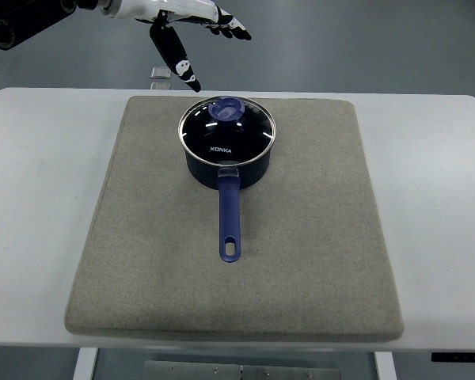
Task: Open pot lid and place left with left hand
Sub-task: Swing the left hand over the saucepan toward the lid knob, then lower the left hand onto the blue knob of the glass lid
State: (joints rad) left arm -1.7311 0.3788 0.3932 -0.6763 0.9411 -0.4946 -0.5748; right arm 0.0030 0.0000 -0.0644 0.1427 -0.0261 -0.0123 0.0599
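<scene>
Looking down from the top view, we see the left robot hand (196, 43) reaching in from the upper left, raised beyond the far edge of the table (32, 198), its fingers (176, 59) spread loosely and holding nothing, one dark finger pointing down toward the pot. We find the glass lid (227, 131) with its blue knob (226, 110) seated on the dark saucepan (226, 162), whose blue handle (229, 218) points toward us, on a grey mat (317, 237).

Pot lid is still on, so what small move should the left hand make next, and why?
Probably lower the left hand toward the lid knob: its fingers are spread and hold nothing, above and left of the knob, and the lid still sits on the pot.
</scene>
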